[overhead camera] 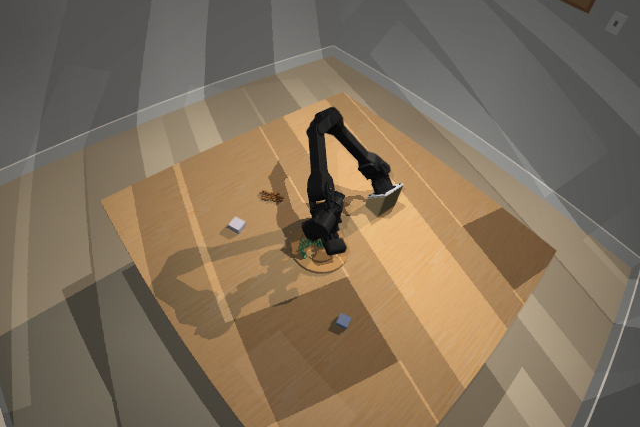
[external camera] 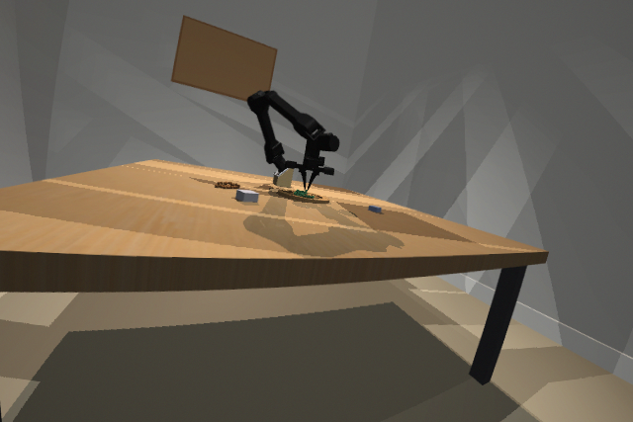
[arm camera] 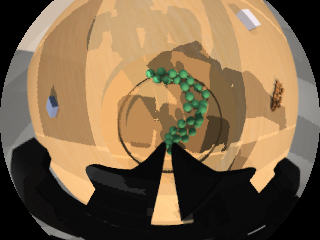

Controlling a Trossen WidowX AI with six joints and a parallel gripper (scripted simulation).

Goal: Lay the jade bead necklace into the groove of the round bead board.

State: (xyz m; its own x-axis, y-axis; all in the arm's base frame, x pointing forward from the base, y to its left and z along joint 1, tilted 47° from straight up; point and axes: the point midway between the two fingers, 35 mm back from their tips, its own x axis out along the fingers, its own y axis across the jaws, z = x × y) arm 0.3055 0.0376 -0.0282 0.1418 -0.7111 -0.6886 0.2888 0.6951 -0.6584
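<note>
The jade bead necklace (arm camera: 183, 103) (overhead camera: 308, 245) (external camera: 302, 194) is a string of green beads lying bunched in a curve on the round wooden bead board (arm camera: 134, 127) (overhead camera: 325, 259) (external camera: 316, 197). Its near end sits between my fingertips. The board's groove shows as a dark ring in the wrist view. My gripper (arm camera: 168, 146) (external camera: 307, 187) points straight down at the board and is shut on the near end of the necklace. In the top view the arm hides much of the board and the fingers.
A brown bead string (overhead camera: 271, 197) (external camera: 226, 185) (arm camera: 278, 94) lies behind the board. A pale grey block (overhead camera: 236, 224) (external camera: 247, 196) (arm camera: 250, 19) and a blue block (overhead camera: 343, 320) (external camera: 374, 209) (arm camera: 54, 104) lie on the table. A grey wedge-shaped stand (overhead camera: 385, 200) (external camera: 284, 177) sits by the arm's base.
</note>
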